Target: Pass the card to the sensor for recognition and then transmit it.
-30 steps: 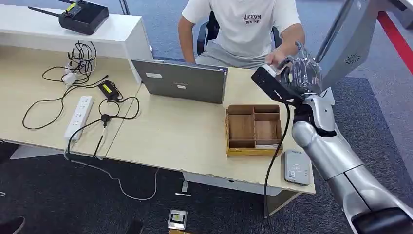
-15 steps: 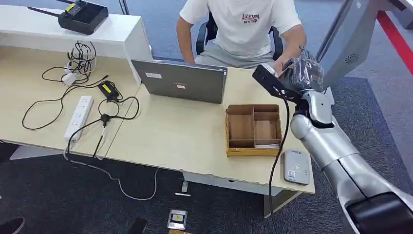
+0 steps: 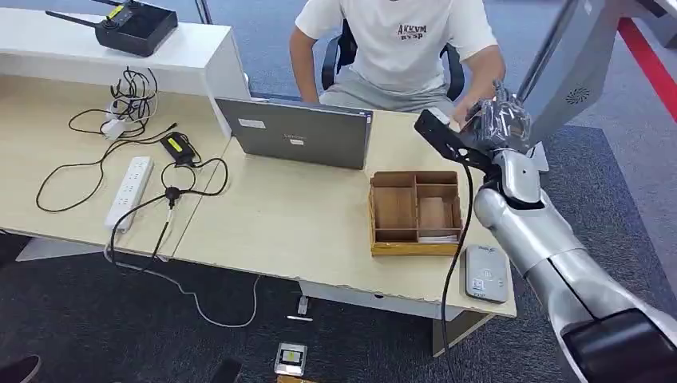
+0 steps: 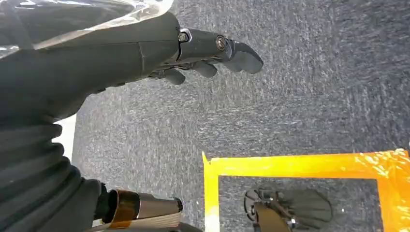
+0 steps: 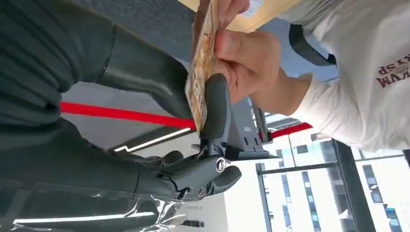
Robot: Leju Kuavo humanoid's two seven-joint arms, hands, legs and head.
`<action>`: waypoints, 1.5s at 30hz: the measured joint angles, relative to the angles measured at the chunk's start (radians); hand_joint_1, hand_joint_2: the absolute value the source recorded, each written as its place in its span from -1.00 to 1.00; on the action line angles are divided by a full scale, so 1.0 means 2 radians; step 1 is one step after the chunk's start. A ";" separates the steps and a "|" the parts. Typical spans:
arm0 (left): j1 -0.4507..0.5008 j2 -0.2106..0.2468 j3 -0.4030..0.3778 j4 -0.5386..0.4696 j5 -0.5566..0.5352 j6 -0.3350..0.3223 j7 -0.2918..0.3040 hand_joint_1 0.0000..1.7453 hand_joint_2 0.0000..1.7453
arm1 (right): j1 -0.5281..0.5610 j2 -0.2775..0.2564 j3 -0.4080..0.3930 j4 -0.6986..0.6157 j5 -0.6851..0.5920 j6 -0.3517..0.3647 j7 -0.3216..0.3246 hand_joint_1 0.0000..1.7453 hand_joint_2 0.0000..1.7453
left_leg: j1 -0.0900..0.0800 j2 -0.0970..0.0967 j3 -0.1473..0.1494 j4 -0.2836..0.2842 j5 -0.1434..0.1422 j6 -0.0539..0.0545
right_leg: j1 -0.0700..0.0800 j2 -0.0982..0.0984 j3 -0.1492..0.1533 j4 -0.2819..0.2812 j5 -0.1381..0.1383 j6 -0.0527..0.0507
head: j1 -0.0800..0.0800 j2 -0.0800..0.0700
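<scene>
Right wrist view: card handover under way at the far right of the desk.

Right hand [image 5: 193,145] is open, the card [image 5: 202,67] only resting against its thumb, while a person's hand [image 5: 246,58] grips the same card from the other side. From the head view this exchange sits beyond the wooden tray [image 3: 416,212], with the sensor [image 3: 485,273] on the desk's near edge, just beside the tray. Left hand [image 4: 203,53] hangs over carpet, fingers extended, holding nothing. Recommendation: keep the right hand open, no tugging, and draw back only once the person's grip is plainly secure.
</scene>
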 joint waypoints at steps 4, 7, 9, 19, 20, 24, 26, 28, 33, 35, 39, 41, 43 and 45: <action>0.005 0.000 0.000 0.000 0.009 0.005 -0.008 -1.00 1.00 | -0.001 0.000 0.004 0.006 0.017 -0.024 -0.005 -1.00 -1.00 | 0.000 0.000 0.000 0.000 0.000 0.000 | 0.000 0.000 0.000 0.000 0.000 0.000 | 0.000 0.000; 0.012 0.000 0.000 0.000 0.030 0.013 -0.020 -1.00 1.00 | 0.011 -0.022 0.008 -0.027 0.109 -0.062 0.017 -1.00 -1.00 | 0.000 0.000 0.000 0.001 0.000 0.000 | 0.000 0.000 0.000 0.000 0.000 0.000 | 0.000 0.000; 0.019 0.000 0.000 0.000 0.040 0.016 -0.024 -1.00 1.00 | 0.031 -0.049 0.011 -0.074 0.166 -0.062 0.041 -1.00 -1.00 | 0.000 0.000 0.000 0.001 0.000 0.000 | 0.000 0.000 0.000 0.000 0.000 0.000 | 0.000 0.000; 0.030 0.001 0.008 0.001 0.084 0.030 -0.019 -1.00 1.00 | 0.230 -0.209 -0.087 -0.287 0.266 -0.111 0.103 -1.00 -1.00 | 0.000 -0.002 0.000 0.003 -0.002 0.002 | 0.000 -0.002 0.001 -0.002 -0.001 0.001 | 0.000 0.000; 0.032 0.001 0.009 0.001 0.087 0.030 -0.021 -1.00 1.00 | 0.260 -0.230 -0.111 -0.304 0.260 -0.123 0.108 -1.00 -1.00 | 0.000 -0.002 0.000 0.003 -0.002 0.002 | 0.000 -0.002 0.002 -0.002 -0.001 0.001 | 0.000 0.000; 0.034 0.002 0.010 0.001 0.096 0.033 -0.026 -1.00 1.00 | 0.378 -0.284 -0.220 -0.355 0.253 -0.169 0.104 -1.00 -1.00 | 0.000 -0.001 -0.001 0.002 -0.003 0.003 | 0.000 -0.001 0.001 -0.002 -0.001 0.001 | 0.000 0.000; 0.032 0.002 0.010 0.001 0.098 0.035 -0.026 -1.00 1.00 | 0.424 -0.297 -0.272 -0.368 0.261 -0.175 0.101 -1.00 -1.00 | 0.000 -0.001 -0.001 0.003 -0.003 0.003 | 0.000 -0.001 0.001 -0.002 -0.001 0.001 | 0.000 0.000; 0.032 0.002 0.010 0.001 0.101 0.038 -0.023 -1.00 1.00 | 0.457 -0.298 -0.319 -0.378 0.274 -0.176 0.079 -1.00 -1.00 | 0.000 -0.001 -0.001 0.002 -0.003 0.003 | 0.000 -0.001 0.001 -0.002 -0.001 0.001 | 0.000 0.000; 0.032 0.002 0.010 0.001 0.105 0.041 -0.020 -1.00 1.00 | 0.500 -0.264 -0.455 -0.388 0.286 -0.176 -0.029 -1.00 -1.00 | 0.000 -0.001 0.000 0.002 -0.002 0.003 | 0.000 -0.001 0.001 -0.002 -0.001 0.001 | 0.000 0.000; 0.032 0.002 0.010 0.001 0.107 0.041 -0.020 -1.00 1.00 | 0.507 -0.242 -0.513 -0.385 0.288 -0.176 -0.070 -1.00 -1.00 | 0.000 -0.001 0.000 0.002 -0.002 0.003 | 0.000 -0.001 0.001 -0.002 -0.001 0.001 | 0.000 0.000; 0.031 0.001 0.010 0.001 0.111 0.041 -0.018 -1.00 1.00 | 0.518 -0.189 -0.620 -0.362 0.271 -0.176 -0.085 -1.00 -1.00 | 0.000 -0.001 0.000 0.002 -0.002 0.003 | 0.000 -0.002 0.001 -0.002 -0.001 0.001 | 0.000 0.000; 0.032 0.000 0.010 0.001 0.114 0.041 -0.018 -1.00 1.00 | 0.520 -0.168 -0.655 -0.340 0.248 -0.176 -0.112 -1.00 -1.00 | 0.000 0.001 0.000 0.002 -0.002 0.002 | 0.000 0.000 0.000 -0.002 -0.001 0.001 | -0.001 0.000; 0.030 -0.001 0.010 0.001 0.115 0.041 -0.018 -1.00 1.00 | 0.522 -0.146 -0.692 -0.322 0.243 -0.176 -0.130 -1.00 -1.00 | -0.001 0.001 0.000 0.002 -0.002 0.003 | -0.001 0.001 0.000 -0.002 -0.001 0.001 | -0.001 0.000; 0.029 -0.002 0.010 0.001 0.119 0.043 -0.018 -1.00 1.00 | 0.514 -0.123 -0.733 -0.294 0.254 -0.176 -0.161 -1.00 -1.00 | 0.000 0.002 0.000 0.002 -0.002 0.003 | 0.000 0.001 -0.001 -0.002 -0.001 0.001 | -0.001 0.000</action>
